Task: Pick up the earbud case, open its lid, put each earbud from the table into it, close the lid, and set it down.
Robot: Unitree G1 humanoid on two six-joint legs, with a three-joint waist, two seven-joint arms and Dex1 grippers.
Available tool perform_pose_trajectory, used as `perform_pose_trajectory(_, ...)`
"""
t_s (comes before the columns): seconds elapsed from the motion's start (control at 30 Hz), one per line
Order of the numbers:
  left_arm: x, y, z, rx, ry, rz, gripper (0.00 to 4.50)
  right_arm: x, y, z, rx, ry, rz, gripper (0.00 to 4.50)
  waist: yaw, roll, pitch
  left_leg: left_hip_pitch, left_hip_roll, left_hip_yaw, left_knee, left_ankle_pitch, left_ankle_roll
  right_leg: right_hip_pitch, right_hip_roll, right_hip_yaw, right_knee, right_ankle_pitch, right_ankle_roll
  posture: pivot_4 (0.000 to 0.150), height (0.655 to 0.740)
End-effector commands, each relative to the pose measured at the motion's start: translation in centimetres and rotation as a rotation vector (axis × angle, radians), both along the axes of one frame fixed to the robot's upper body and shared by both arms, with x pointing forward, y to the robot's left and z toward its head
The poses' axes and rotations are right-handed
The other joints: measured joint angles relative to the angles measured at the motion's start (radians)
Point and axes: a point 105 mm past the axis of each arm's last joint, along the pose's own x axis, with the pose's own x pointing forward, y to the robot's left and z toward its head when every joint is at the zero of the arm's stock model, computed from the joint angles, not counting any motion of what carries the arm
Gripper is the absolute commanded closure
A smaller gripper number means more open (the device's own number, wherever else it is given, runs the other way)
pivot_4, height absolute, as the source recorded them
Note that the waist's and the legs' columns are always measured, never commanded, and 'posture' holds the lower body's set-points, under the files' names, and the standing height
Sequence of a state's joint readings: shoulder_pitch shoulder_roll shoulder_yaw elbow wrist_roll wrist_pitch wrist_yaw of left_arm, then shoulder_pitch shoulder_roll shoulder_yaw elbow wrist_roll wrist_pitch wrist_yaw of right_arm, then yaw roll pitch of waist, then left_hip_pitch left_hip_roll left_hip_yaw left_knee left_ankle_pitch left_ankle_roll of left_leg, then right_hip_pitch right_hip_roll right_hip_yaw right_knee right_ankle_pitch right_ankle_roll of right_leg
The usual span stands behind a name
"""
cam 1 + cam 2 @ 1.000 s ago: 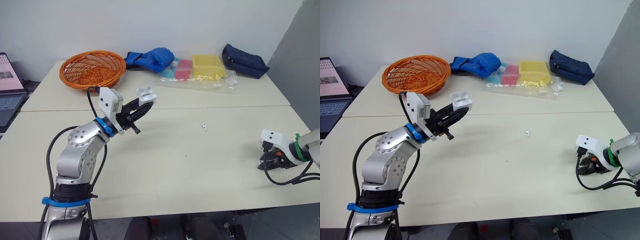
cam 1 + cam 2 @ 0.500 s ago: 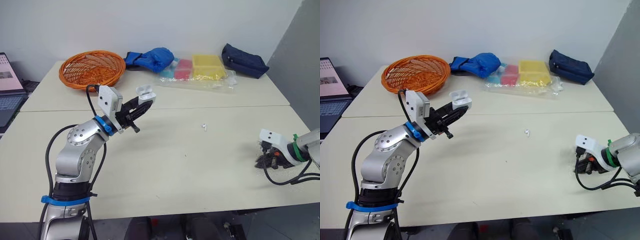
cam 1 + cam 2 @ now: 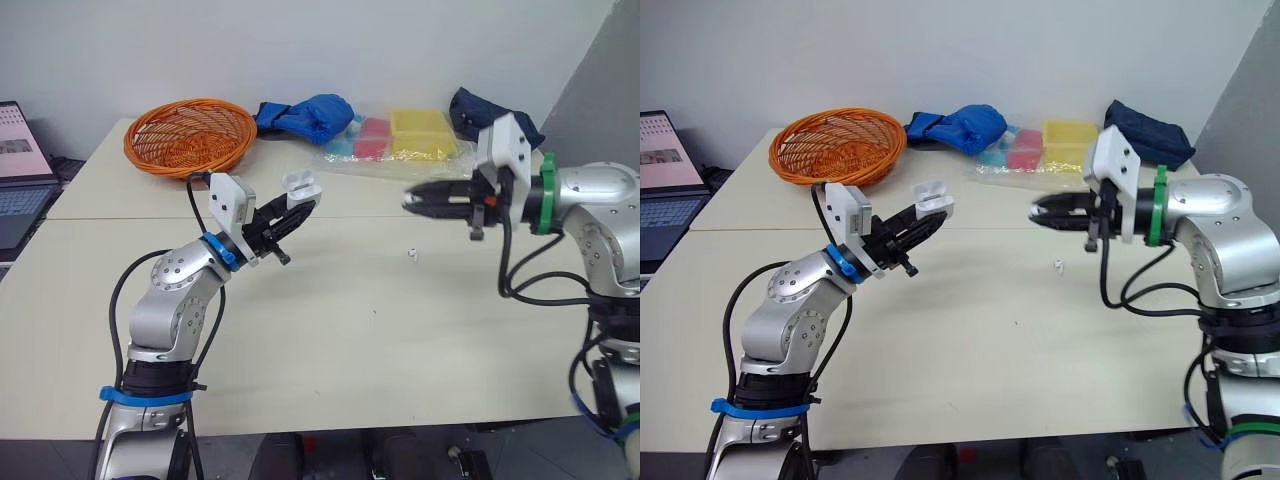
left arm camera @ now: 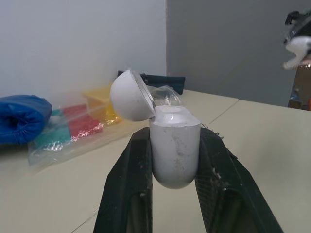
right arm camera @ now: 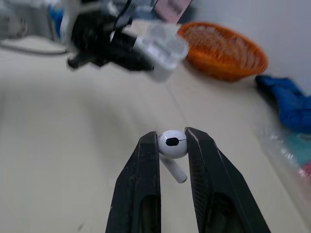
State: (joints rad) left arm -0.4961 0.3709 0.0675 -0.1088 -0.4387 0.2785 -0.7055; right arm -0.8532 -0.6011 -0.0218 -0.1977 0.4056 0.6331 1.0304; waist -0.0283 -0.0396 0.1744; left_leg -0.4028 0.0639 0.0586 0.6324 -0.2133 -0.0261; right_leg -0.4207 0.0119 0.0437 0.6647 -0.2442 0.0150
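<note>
The earbud case (image 4: 174,145) is clamped between the fingers of the left gripper (image 4: 175,138) and held up over the table (image 3: 350,340). Its long axis is set along the fingers, with the rounded bottom toward the wrist and the open mouth past the fingertips. The lid (image 4: 131,95) is swung back on its hinge to one side.

The right gripper (image 5: 172,141) is closed on one earbud (image 5: 171,143), apparently pinched by its head, with the stem slanted back toward the wrist. The two grippers are pointed at each other, well apart, with open air between their fingertips.

A second earbud (image 3: 411,253) is seen lying on the table below that gap, nearer the right gripper's tips, with bare tabletop all round it. A basket (image 3: 187,137) is set behind the left gripper, near the table's far edge. The writing on a laptop (image 3: 20,160) out beyond the left arm is too small to be read.
</note>
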Motion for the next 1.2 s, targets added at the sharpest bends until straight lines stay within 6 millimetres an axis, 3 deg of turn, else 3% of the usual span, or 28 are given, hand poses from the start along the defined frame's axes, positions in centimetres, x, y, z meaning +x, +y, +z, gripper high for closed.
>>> perform_pose_trajectory(0.03, 0.1, -1.1, 1.6, -0.021, -0.084, -0.01, 3.74, -0.9, 1.3, 2.9, 0.136, -0.076, -0.004, 4.1, 0.0, 0.0, 0.0, 0.0, 0.0, 0.0, 0.0, 0.0, 0.0, 0.0, 0.0, 0.0, 0.0, 0.0, 0.0, 0.15, 0.74)
perform_pose_trajectory(0.3, 0.4, -2.7, 2.4, -0.079, -0.1, -0.031, 3.74, -0.2, 3.5, 5.2, 0.489, 0.032, -0.08, 4.1, -0.002, 0.0, 0.0, -0.001, 0.0, 0.0, 0.0, 0.0, 0.0, -0.001, 0.0, 0.0, 0.0, 0.001, -0.002, 0.15, 0.74)
perform_pose_trajectory(0.5, 0.6, -3.0, 3.3, -0.13, -0.12, -0.001, 3.74, 0.1, 4.9, 5.3, 0.659, 0.118, -0.095, 4.1, -0.002, 0.0, 0.0, -0.001, 0.001, -0.001, -0.001, 0.0, 0.0, -0.001, 0.0, 0.0, 0.001, 0.001, -0.002, 0.15, 0.74)
perform_pose_trajectory(0.63, 0.8, -3.0, 3.7, -0.134, -0.133, 0.014, 3.74, 0.8, 5.4, 5.7, 0.873, 0.288, -0.103, 4.1, -0.003, 0.0, 0.0, -0.001, 0.001, 0.0, 0.0, 0.0, 0.0, -0.001, 0.0, 0.0, 0.0, 0.001, -0.002, 0.15, 0.74)
perform_pose_trajectory(0.97, 1.3, -2.7, 4.4, -0.127, -0.201, 0.073, 3.74, 0.7, 6.9, 2.7, 0.806, 0.4, -0.11, 4.1, -0.003, 0.0, 0.0, -0.004, 0.001, -0.002, -0.001, 0.0, 0.0, -0.002, 0.0, -0.001, -0.001, 0.001, -0.001, 0.15, 0.74)
perform_pose_trajectory(1.2, 1.4, -3.1, 4.9, -0.138, -0.231, 0.089, 3.74, 0.6, 8.0, 2.2, 0.84, 0.473, -0.107, 4.1, -0.003, 0.0, 0.0, -0.005, 0.001, -0.002, -0.001, 0.0, 0.0, -0.003, 0.0, -0.001, -0.001, 0.001, -0.001, 0.15, 0.74)
